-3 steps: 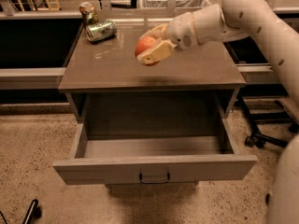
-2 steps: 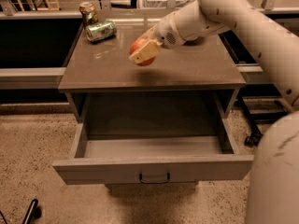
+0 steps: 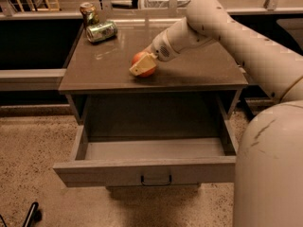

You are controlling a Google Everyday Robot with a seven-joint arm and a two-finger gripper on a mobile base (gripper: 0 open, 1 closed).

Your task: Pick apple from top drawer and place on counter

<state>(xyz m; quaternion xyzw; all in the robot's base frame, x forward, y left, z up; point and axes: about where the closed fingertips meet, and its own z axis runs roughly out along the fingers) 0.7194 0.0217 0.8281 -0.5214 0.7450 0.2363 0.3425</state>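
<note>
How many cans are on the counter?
2. An upright can stands at the counter's back-left corner; a green can lies on its side beside it. The gripper is releasing the apple near the front edge.

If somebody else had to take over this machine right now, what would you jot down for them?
End effector: over the front middle of the counter, opening to release the apple.
Apple: out of the drawer, low at the counter surface; whether it touches cannot be told.
Top drawer: pulled open, nothing visible inside.
Upright can and lying can: back left corner of the counter, apart from the apple.
Done: apple lifted out and brought over the counter.
Left: finish letting go, pull the arm away.
</note>
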